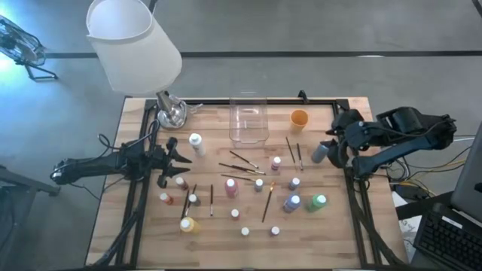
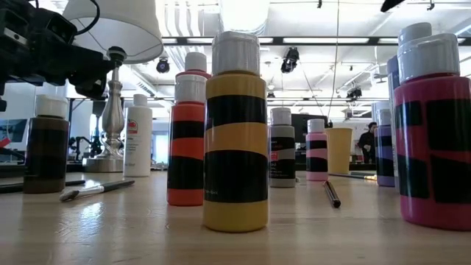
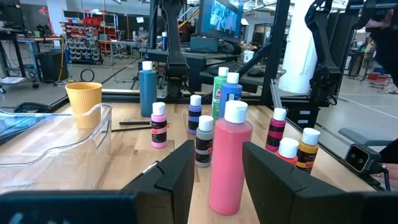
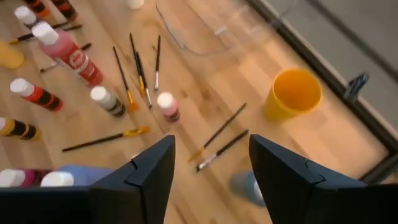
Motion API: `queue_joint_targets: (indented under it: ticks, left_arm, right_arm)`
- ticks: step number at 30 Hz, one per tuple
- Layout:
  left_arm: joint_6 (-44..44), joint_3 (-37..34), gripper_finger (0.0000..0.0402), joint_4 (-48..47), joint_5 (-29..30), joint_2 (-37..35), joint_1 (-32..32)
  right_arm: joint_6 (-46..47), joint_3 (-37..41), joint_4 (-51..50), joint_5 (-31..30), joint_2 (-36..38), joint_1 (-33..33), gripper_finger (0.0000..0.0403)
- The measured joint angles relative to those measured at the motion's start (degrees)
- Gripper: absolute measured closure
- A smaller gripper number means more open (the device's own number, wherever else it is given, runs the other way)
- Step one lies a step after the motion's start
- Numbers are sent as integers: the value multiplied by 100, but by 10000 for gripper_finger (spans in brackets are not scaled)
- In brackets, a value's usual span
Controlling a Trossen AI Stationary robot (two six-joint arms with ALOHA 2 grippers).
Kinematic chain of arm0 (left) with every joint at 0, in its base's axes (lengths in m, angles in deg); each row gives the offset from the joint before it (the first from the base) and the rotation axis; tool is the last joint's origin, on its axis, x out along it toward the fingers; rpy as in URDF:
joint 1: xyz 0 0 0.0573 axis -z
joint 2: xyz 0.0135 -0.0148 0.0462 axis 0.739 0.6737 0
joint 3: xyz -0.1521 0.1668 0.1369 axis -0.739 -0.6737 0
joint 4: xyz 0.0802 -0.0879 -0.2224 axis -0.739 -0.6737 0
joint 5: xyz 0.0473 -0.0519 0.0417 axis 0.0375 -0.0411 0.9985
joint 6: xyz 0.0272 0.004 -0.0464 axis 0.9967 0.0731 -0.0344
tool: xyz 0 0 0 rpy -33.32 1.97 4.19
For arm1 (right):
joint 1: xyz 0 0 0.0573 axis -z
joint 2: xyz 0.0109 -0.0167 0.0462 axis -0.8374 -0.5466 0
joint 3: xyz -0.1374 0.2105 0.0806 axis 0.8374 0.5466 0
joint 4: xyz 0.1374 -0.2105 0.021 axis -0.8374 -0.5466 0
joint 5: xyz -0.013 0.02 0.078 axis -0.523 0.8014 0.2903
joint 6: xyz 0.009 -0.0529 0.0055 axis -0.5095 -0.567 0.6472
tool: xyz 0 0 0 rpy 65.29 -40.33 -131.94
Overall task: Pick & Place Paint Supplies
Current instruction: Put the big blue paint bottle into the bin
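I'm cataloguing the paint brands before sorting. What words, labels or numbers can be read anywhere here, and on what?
No text can be read.
White bottle beside the lamp: small red mark on its label, too blurred.
Pink bottle: red label with white marks, too small.
Striped bottles, such as the yellow bottle: only black bands, no print showing.

— How is the table covered?
— It is seen straight down from above, whole, and level from its surface, with a yellow bottle (image 2: 235, 136) close before the lens.
— And the wrists?
— The left is aimed low across the wood, the right steeply down. The orange cup (image 3: 83, 102) is shared by all views.
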Motion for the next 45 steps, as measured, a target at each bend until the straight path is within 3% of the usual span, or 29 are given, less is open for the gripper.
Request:
queue_joint_targets:
  ticks: [14,28,45]
  left_arm:
    - [0,0,262,0,0,0,0]
    - [0,0,262,0,-1,-2,2]
    - [0,0,262,16,1,1,1]
  right_arm:
    - [837,170,-531,-27,-28,0,233]
    - [1857,1141,-706,-169,92,2,192]
    - [2743,2213,-682,-335,396,15,190]
